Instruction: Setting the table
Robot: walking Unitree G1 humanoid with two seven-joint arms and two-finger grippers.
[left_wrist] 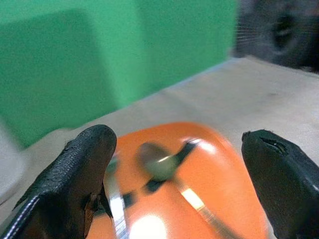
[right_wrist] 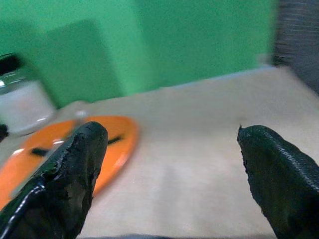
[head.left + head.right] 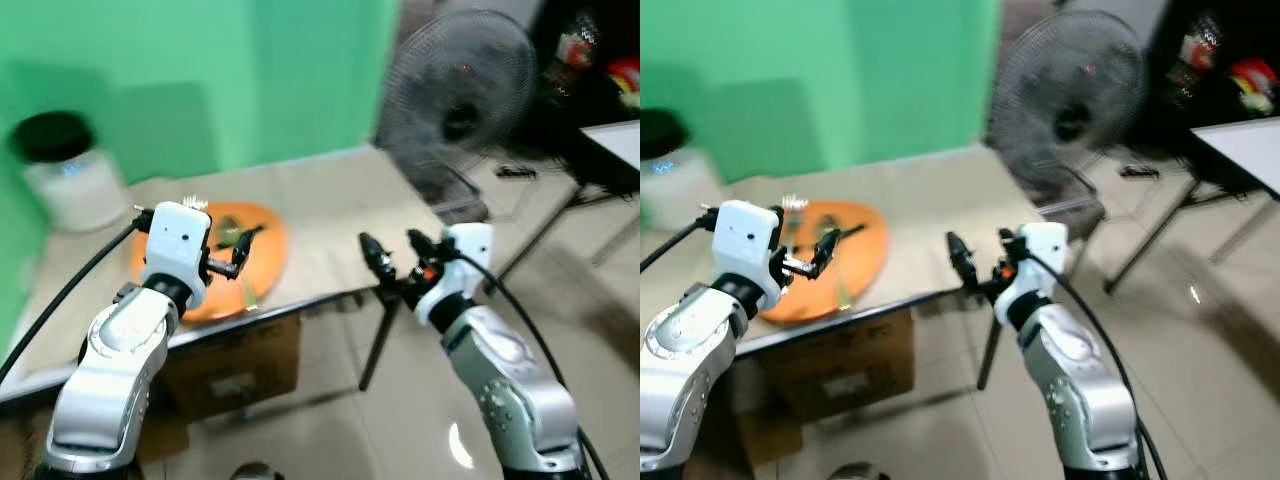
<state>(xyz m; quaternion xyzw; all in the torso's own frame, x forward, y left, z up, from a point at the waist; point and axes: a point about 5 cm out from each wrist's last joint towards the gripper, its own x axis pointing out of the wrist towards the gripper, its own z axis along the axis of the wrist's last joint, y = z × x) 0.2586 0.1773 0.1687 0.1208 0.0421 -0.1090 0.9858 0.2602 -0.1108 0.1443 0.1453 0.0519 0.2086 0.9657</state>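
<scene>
An orange plate (image 3: 268,262) lies on the beige table (image 3: 330,205) near its front edge. Cutlery with shiny metal handles rests on it, among it a spoon (image 1: 155,164). My left gripper (image 3: 235,250) hovers well above the table at the plate (image 1: 209,199), open, with nothing between its fingers (image 1: 84,169). My right gripper (image 3: 397,252) hangs open at the table's front right edge, to the right of the plate (image 2: 109,144) and apart from it. Its wide-set fingers (image 2: 70,174) hold nothing.
A white jar (image 3: 68,178) with a black lid stands at the table's back left against the green wall. A standing fan (image 3: 460,95) is off the table's right end. A cardboard box (image 3: 240,370) sits under the table. Tiled floor lies to the right.
</scene>
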